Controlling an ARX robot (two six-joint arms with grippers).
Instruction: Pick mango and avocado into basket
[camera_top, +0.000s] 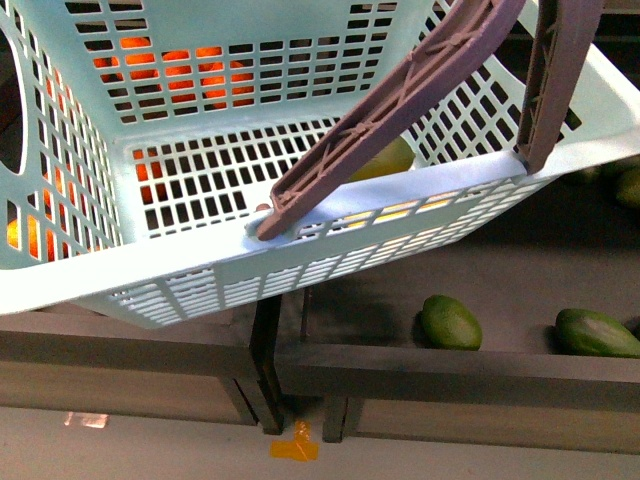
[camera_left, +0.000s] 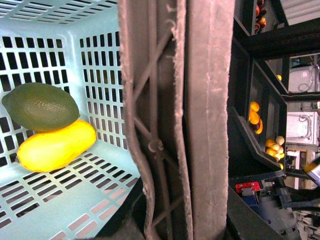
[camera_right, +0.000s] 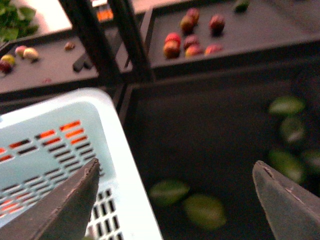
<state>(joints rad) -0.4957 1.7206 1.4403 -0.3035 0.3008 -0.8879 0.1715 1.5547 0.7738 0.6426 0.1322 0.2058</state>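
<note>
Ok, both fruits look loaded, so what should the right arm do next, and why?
Probably draw the open, empty right gripper back from the dark bin: the yellow oval mango and dark green avocado already lie touching inside the turquoise slotted plastic basket, so nothing seems left to pick.

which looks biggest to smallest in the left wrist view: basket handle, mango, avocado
1. basket handle, largest by far, though it sits nearest the camera
2. mango and avocado: about alike, touching inside the basket, so not ranked

Right claw (camera_right: 175, 167) parted wide, basket (camera_right: 116, 142) corner and blurred green fruits (camera_right: 202, 210) beyond.
</note>
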